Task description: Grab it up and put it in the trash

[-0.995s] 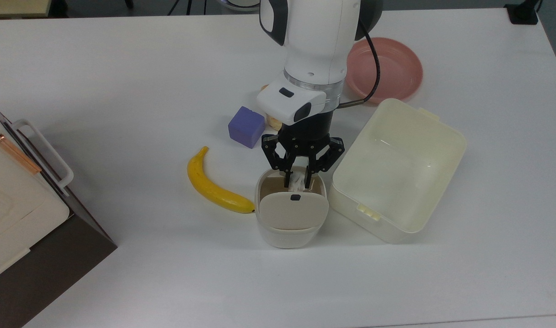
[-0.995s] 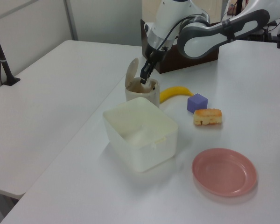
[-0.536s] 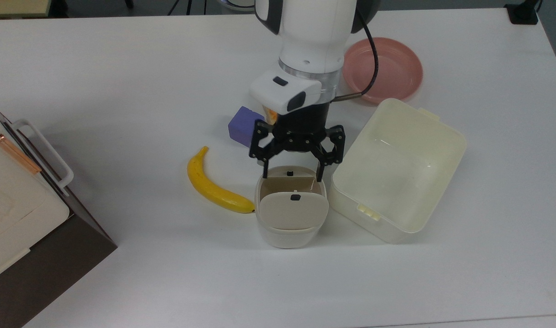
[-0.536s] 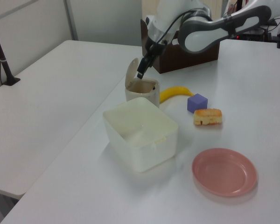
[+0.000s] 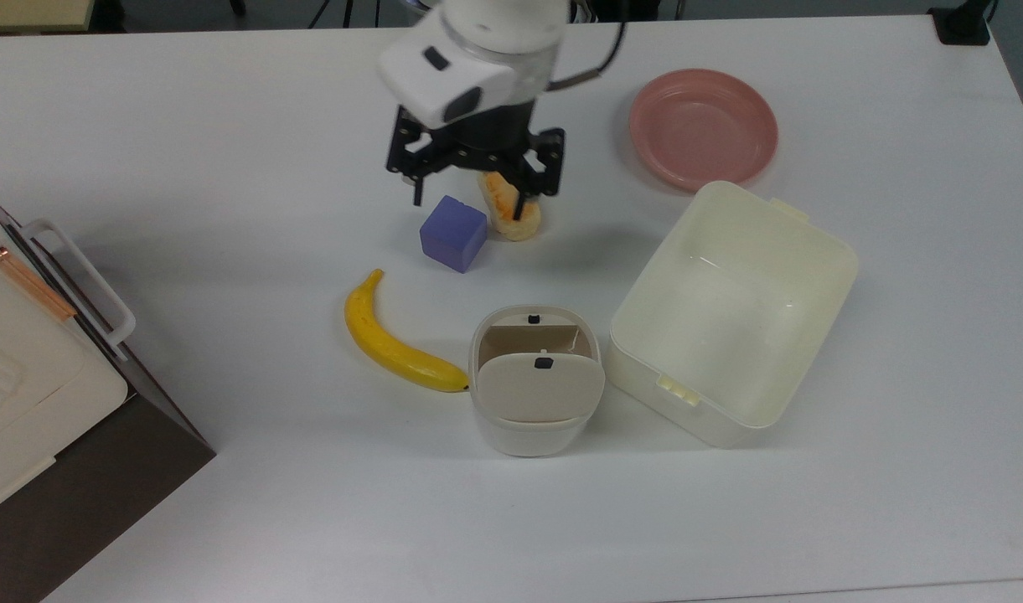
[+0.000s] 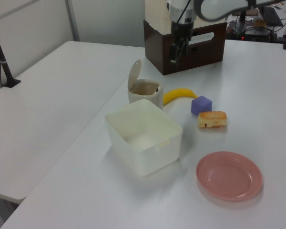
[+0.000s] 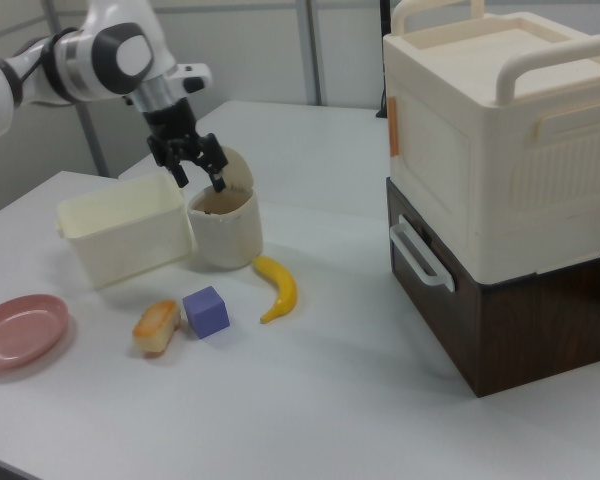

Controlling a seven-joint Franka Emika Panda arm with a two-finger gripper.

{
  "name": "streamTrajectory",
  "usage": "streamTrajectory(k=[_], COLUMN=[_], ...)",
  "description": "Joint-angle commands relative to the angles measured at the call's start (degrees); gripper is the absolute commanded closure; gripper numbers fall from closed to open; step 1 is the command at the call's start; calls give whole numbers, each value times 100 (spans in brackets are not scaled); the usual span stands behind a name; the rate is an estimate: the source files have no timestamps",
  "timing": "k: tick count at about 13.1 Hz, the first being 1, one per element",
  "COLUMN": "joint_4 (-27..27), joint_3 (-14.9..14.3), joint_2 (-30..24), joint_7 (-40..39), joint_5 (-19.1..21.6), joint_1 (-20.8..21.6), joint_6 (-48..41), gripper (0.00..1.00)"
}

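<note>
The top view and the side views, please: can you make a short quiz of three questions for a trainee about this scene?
1. True or false: the gripper is holding something.
2. In the top view, what lies just to the left of the small bin?
A. the pink plate
B. the banana
C. the purple cube
3. Fill in: the flap lid of the small bin is ____ (raised or closed).

Key
1. False. It is open, with nothing between its fingers, up above the table.
2. B.
3. Raised; in the left view the flap stands up above the rim.
</note>
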Motion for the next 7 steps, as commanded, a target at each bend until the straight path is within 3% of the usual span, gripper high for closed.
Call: streamTrajectory(k=[1, 3, 7], joint_4=[-238, -247, -282], joint_3=[-21, 6, 6], joint_2=[-399, -478, -505], joint_7=[-1221, -1241, -1267], joint_5=[794, 945, 927], joint_1=[-670, -883, -857], joint_6=[-421, -457, -650], gripper=[0, 0, 0])
